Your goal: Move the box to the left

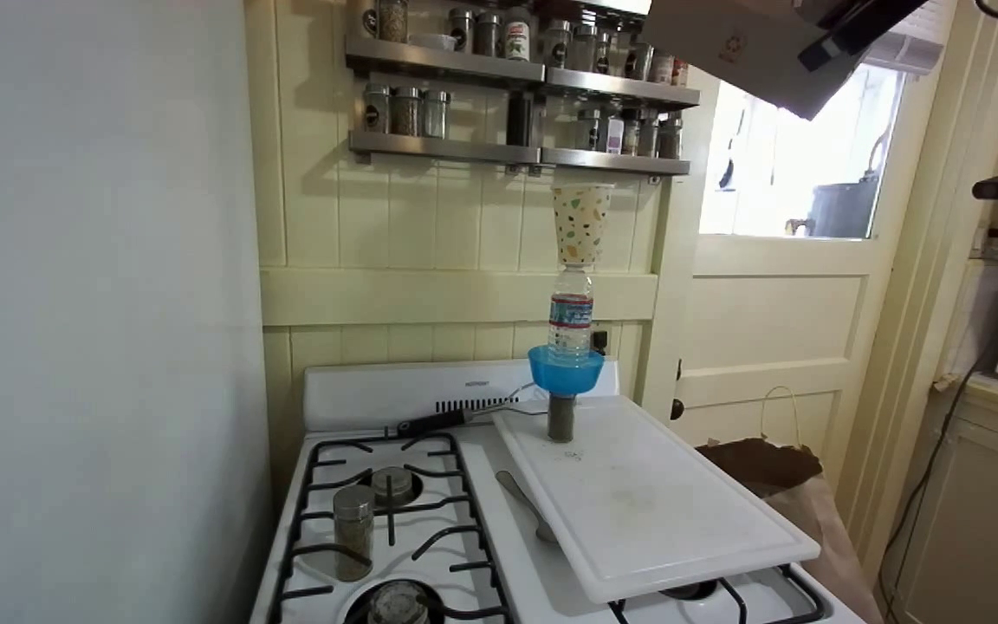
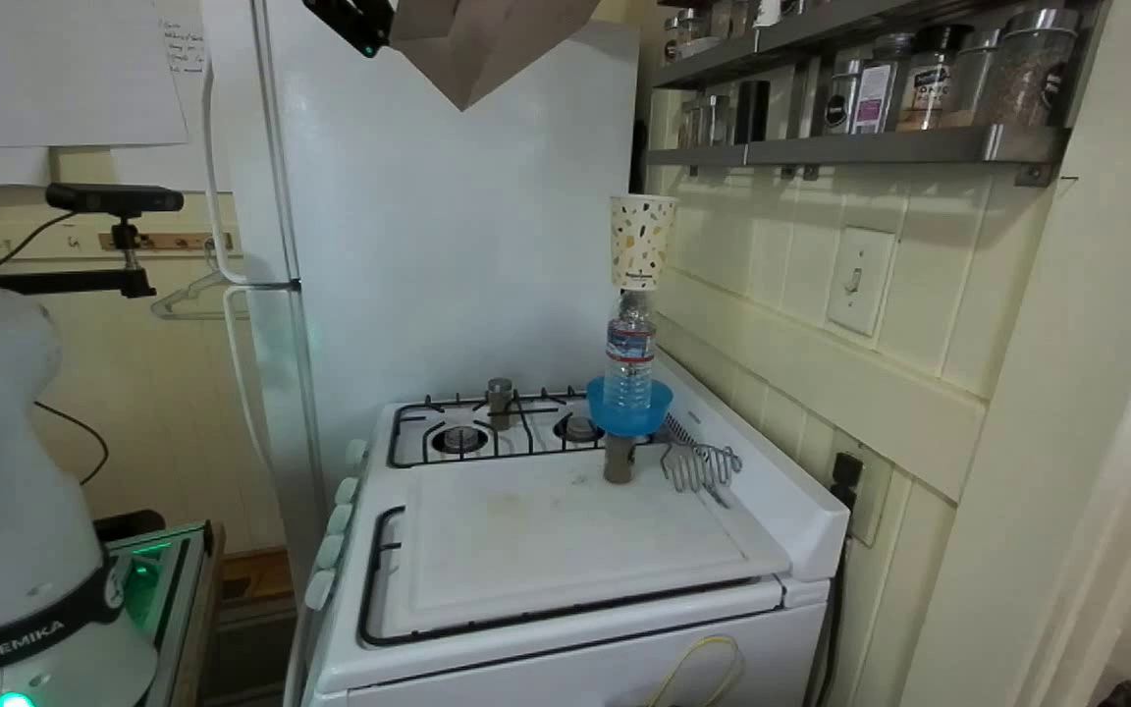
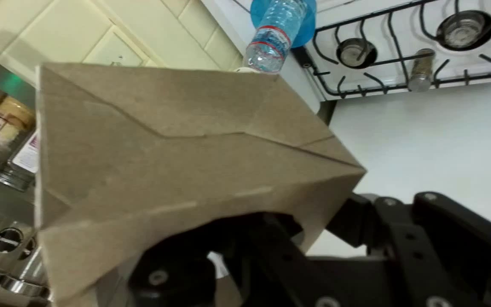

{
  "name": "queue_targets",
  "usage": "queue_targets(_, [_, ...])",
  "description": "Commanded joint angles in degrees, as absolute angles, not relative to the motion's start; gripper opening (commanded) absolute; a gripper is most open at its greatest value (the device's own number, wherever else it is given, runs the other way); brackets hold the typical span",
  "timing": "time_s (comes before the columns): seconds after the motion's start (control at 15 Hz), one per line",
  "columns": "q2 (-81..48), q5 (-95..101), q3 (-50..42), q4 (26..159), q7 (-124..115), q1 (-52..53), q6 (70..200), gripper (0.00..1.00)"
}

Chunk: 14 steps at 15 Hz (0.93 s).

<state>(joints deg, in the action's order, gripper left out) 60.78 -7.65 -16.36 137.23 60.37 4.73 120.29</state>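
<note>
- The box (image 3: 198, 166), of brown cardboard with creased, overlapping flaps and a sharp corner, is held tilted in mid-air, above the level of the cup; its upper part is cut off in both exterior views.
- Its cardboard is pinched by the black end effector (image 3: 290, 236), the jaws drawn together on it.
- On the glossy white stove (image 1: 542, 581), a smooth, flat board (image 1: 664, 494) with a grooved border is laid.
- On the board, a column is formed: a cylindrical jar (image 1: 560, 419), a round blue bowl (image 1: 566, 374), a clear ribbed bottle (image 1: 570, 312) and a tapered, speckled cup (image 1: 582, 224).
- A zigzag wire masher (image 1: 451, 419) is laid near the jar.
- Amid black grates (image 1: 471, 566), a lidded glass shaker (image 1: 353, 533) is stood upright.
- Metal shelves (image 1: 447, 149) on the panelled wall are lined with cylindrical spice jars (image 1: 408, 113).
</note>
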Motion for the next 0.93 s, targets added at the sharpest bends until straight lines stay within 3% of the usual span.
queue_targets(0.0, [57.6,-7.4,-19.1,128.6,61.5,9.1,108.9,0.00])
queue_targets(0.4, [50.7,-9.0,-22.2,117.4,61.5,11.9,96.1,0.00])
queue_targets(0.87, [48.9,-9.7,-22.2,118.2,62.3,10.3,96.2,0.00])
